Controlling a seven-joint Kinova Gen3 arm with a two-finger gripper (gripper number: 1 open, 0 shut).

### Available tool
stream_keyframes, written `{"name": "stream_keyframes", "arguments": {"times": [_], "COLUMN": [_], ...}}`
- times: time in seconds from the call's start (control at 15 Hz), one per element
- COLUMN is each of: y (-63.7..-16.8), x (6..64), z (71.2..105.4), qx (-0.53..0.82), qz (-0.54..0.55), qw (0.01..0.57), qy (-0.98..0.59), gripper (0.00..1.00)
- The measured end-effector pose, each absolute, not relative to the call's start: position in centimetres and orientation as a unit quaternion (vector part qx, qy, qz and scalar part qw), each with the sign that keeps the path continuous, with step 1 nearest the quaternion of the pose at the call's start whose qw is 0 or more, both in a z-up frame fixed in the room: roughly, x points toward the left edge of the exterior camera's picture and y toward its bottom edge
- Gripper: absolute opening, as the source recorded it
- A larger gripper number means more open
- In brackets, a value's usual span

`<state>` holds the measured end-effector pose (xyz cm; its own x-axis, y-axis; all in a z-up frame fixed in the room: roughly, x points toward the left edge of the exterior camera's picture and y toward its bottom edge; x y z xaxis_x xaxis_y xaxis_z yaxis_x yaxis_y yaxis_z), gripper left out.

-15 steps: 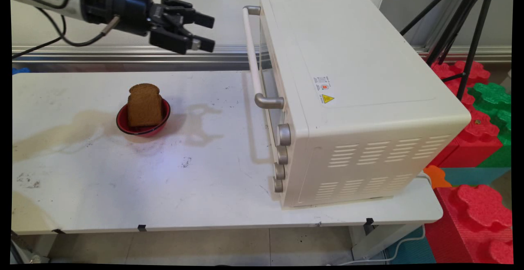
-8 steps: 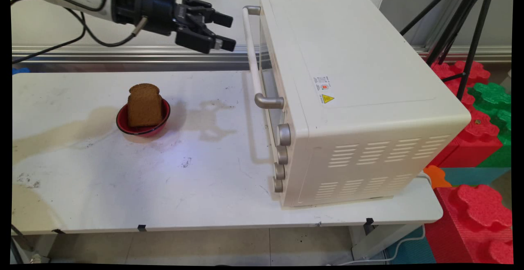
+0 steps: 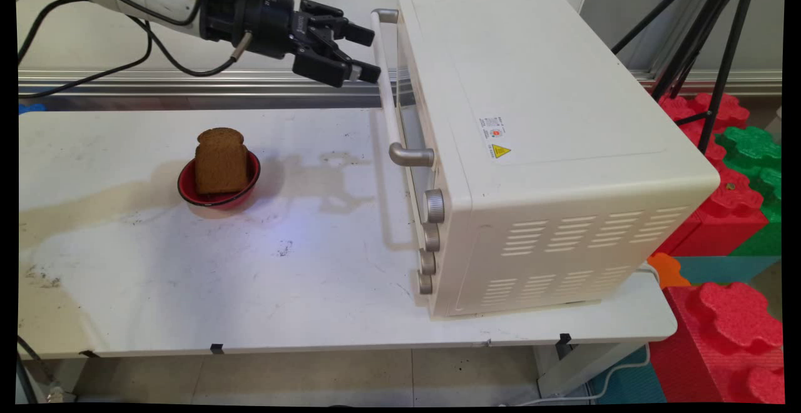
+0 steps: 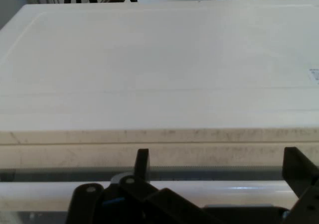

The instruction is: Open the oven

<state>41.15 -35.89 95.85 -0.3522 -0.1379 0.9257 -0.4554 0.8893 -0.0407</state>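
Gripper [image 3: 369, 53] has moved right since a second ago; it was hanging over the table well left of the oven and is now right at the upper end of the oven handle [image 3: 389, 97]. Bowl, bread and oven haven't shifted.

Fingers are spread apart, nothing between them. In the main view the two fingertips [image 3: 370, 75] sit just beside the white handle bar, one above the other; can't tell from that angle whether they touch it. In the hand view the fingers [image 4: 142, 164] rise from the bottom edge with the handle bar [image 4: 50, 189] running across behind them, and the flat top of the toaster oven [image 4: 159, 69] fills most of the frame. The right finger is cut off by the frame edge.

Toaster oven [image 3: 538, 144] stands on the right part of the table [image 3: 188, 288], door shut, four knobs [image 3: 432, 206] down the front. The door glass is seen edge-on, so the inside is not visible.

Red bowl [image 3: 250, 181] sits on the left-centre of the table, well apart from the oven, with a slice of brown bread [image 3: 219, 161] standing upright in it. The bread hides most of the bowl's inside.

Arm cables [image 3: 94, 75] loop down on the left. Tripod legs [image 3: 707, 44] and red and green foam blocks [image 3: 732, 206] are partly cut off at the right.
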Motion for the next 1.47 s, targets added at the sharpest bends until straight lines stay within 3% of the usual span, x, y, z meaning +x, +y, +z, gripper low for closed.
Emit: {"name": "stream_keyframes", "arguments": {"times": [0.47, 0.53, 1.47], "y": [-36.5, -36.6, -37.4], "x": [40.1, 40.0, 38.7], "z": [95.4, 95.3, 94.3], "qx": [0.177, 0.176, 0.173], "qz": [0.149, 0.149, 0.147], "qw": [0.536, 0.535, 0.524], "qy": [-0.812, -0.813, -0.821], "gripper": [1.00, 0.00, 0.00]}}
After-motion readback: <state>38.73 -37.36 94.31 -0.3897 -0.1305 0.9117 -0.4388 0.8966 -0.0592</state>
